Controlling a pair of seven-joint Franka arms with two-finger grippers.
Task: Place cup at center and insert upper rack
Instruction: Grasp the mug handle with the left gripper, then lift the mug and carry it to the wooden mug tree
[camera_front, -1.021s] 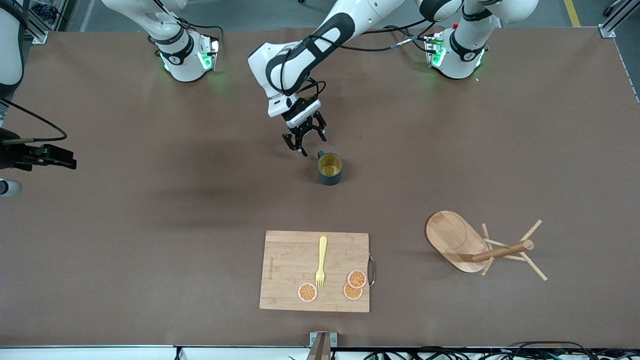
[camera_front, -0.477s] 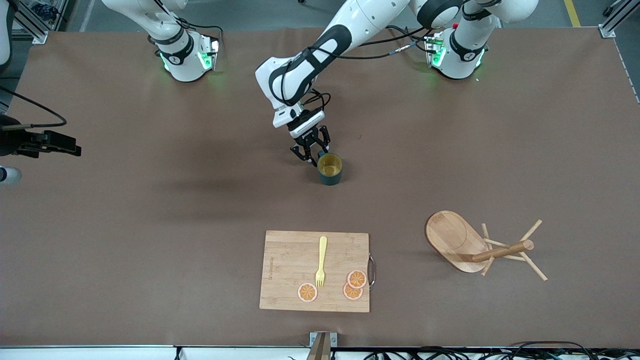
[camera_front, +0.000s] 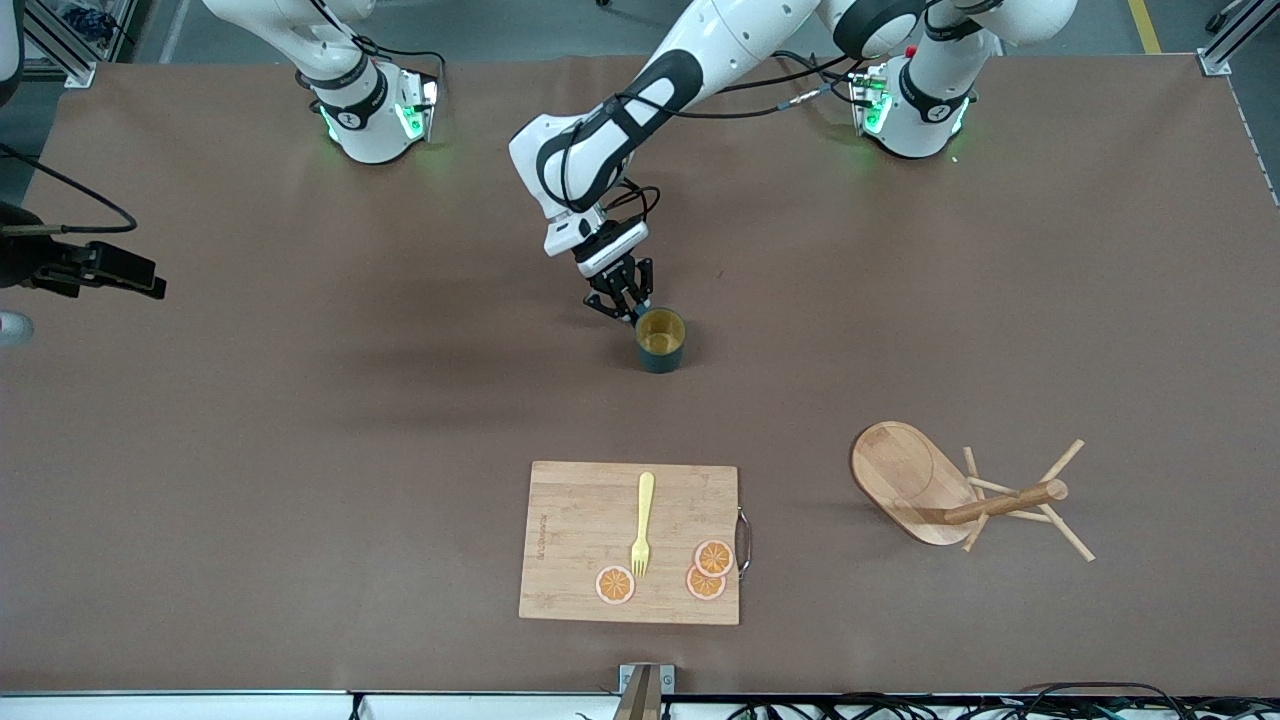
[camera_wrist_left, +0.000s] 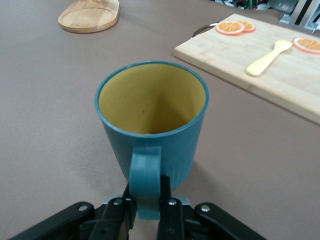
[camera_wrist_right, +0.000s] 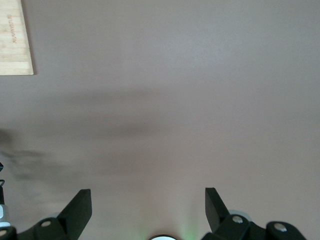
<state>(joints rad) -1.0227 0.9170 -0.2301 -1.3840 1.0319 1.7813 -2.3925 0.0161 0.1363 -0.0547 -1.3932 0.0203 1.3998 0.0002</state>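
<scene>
The cup (camera_front: 660, 340), dark teal with a mustard-yellow inside, stands upright on the table near its middle. My left gripper (camera_front: 630, 305) is low beside it, shut on the cup's small loop handle (camera_wrist_left: 145, 180); in the left wrist view the cup (camera_wrist_left: 152, 115) fills the middle and both fingers press the handle's sides. The upper rack (camera_front: 960, 495), a light wooden mug tree, stands upright on its base toward the left arm's end, nearer the front camera than the cup. My right gripper (camera_front: 140, 280) hangs open over the right arm's end of the table, nothing between its fingers (camera_wrist_right: 80, 205).
A rectangular wooden cutting board (camera_front: 570, 520) lies nearer the front camera than the cup. On it are a yellow fork (camera_front: 641, 525) and three orange slices (camera_front: 615, 585). The rack's oval base (camera_wrist_left: 90, 12) shows in the left wrist view.
My left gripper came down to the cup and closed its fingers on the handle. The right gripper drifted slightly. Cup and rack have not moved.
</scene>
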